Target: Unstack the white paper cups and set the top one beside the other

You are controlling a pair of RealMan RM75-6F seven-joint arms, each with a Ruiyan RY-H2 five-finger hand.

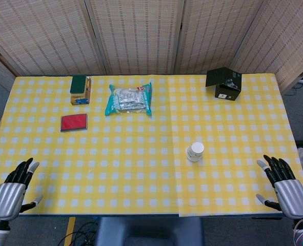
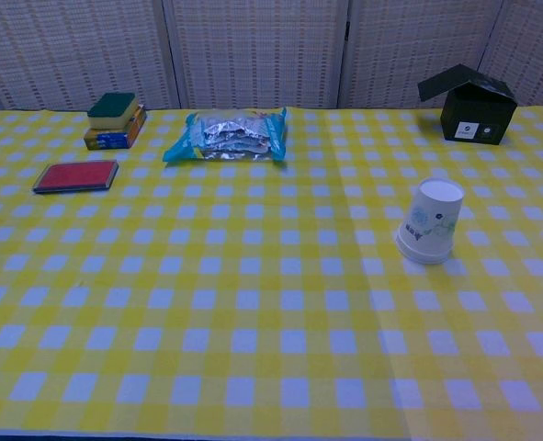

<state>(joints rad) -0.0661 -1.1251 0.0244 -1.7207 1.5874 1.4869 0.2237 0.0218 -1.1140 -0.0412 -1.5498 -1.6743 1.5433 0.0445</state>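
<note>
Both our hands rest at the near edge of the table [image 1: 141, 169], well apart: our left hand [image 1: 13, 189] at the left corner, our right hand [image 1: 287, 189] at the right corner, each with fingers spread and holding nothing. Between them, nearer our right, the white cups [image 1: 195, 151] stand upside down, still stacked. Farther off lie a red case [image 1: 73, 122], a foil packet [image 1: 129, 99], a sponge stack [image 1: 80, 89] and a black box [image 1: 224, 83].
</note>
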